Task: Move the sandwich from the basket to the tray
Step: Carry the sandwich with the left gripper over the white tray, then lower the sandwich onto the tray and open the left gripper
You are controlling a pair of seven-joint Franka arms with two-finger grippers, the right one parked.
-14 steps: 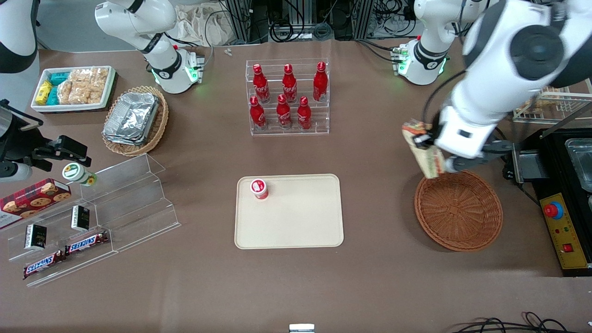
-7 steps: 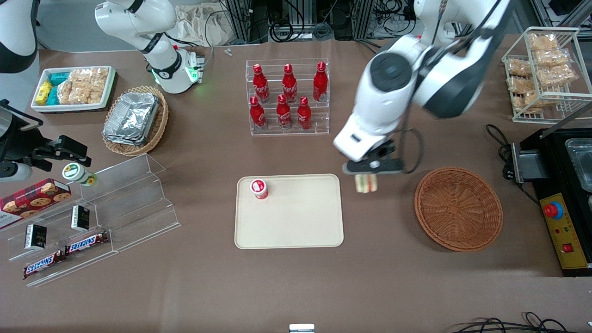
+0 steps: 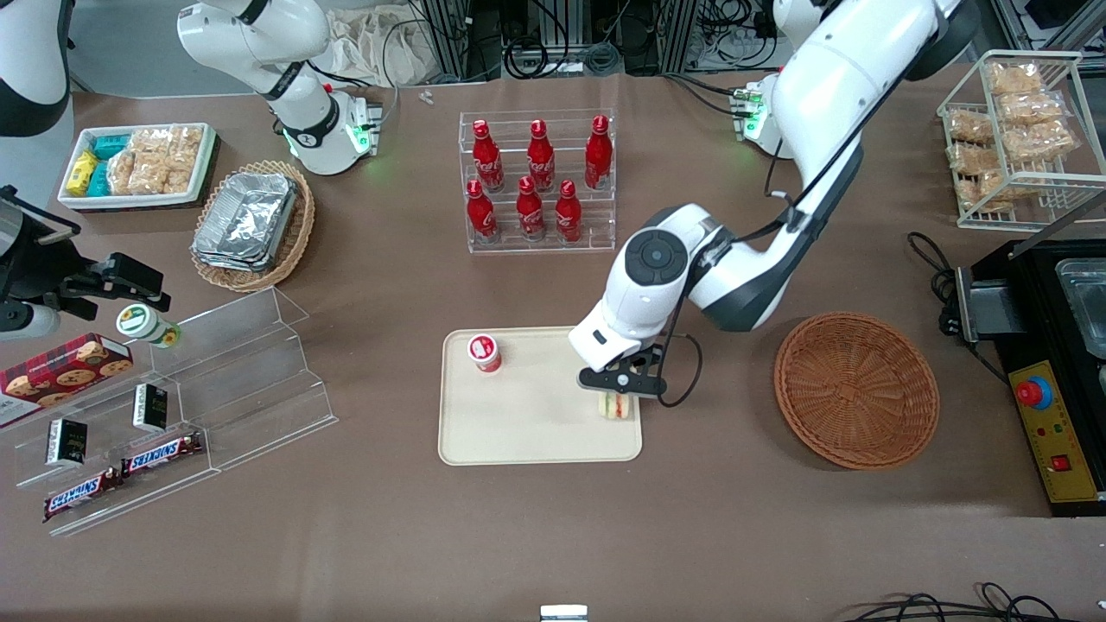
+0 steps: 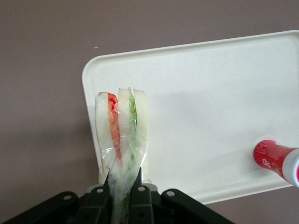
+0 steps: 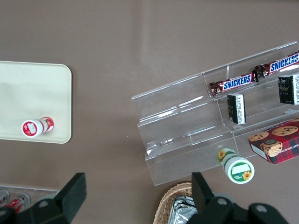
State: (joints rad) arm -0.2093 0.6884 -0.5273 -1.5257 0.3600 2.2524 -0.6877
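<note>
The sandwich (image 3: 615, 405) is a wrapped wedge of pale bread with orange and green layers. It hangs in my left gripper (image 3: 624, 390), just above the cream tray (image 3: 536, 432) at the tray's edge nearest the basket. In the left wrist view the gripper (image 4: 124, 183) is shut on the sandwich (image 4: 122, 130), pinching its wrapped end, with the tray (image 4: 210, 107) below. The reddish-brown wicker basket (image 3: 855, 390) stands empty toward the working arm's end of the table.
A small red-and-white cup (image 3: 485, 352) stands on the tray near its corner farthest from the basket. A clear rack of red bottles (image 3: 537, 181) stands farther from the camera than the tray. Clear tiered shelves (image 3: 216, 380) with snacks lie toward the parked arm's end.
My gripper has carried the sandwich from above the basket's rim across the table to over the tray's edge, and has come lower.
</note>
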